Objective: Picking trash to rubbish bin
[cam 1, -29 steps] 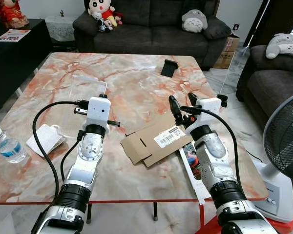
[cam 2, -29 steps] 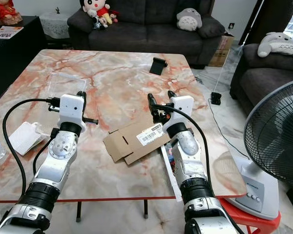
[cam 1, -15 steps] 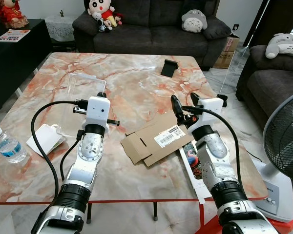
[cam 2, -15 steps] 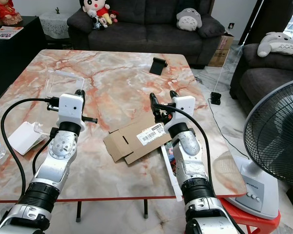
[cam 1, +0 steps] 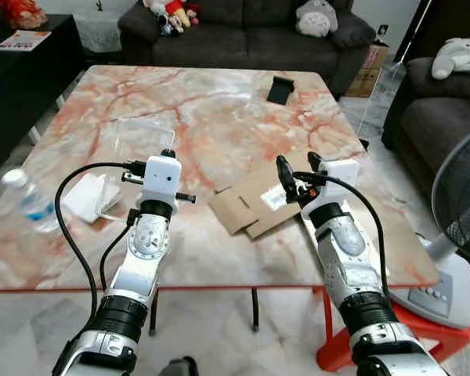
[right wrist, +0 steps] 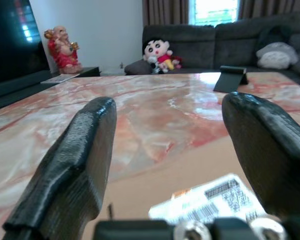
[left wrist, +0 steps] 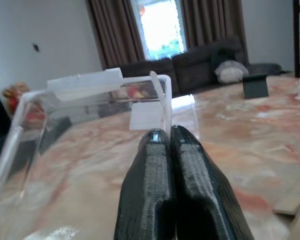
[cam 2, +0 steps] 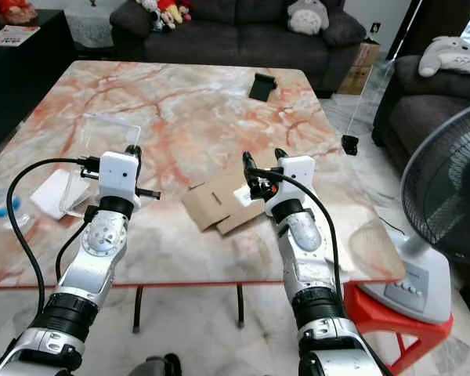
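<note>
A clear plastic container is held above the marble table, ahead of my left arm. My left gripper is at its right edge. In the left wrist view the gripper is shut, with the container's thin wall rising from between the tips. A flattened cardboard box with a white label lies near the table's front edge. My right gripper stands open just over its right end, label below the fingers.
A water bottle and a white paper packet lie at the table's left. A black phone stand stands at the far side. A fan and a red stool stand on the right; sofas sit behind.
The whole picture has shifted: the camera pulled back and the table's front edge sits higher. Both grippers keep their stance, left shut on the container's edge, right open over the cardboard.
</note>
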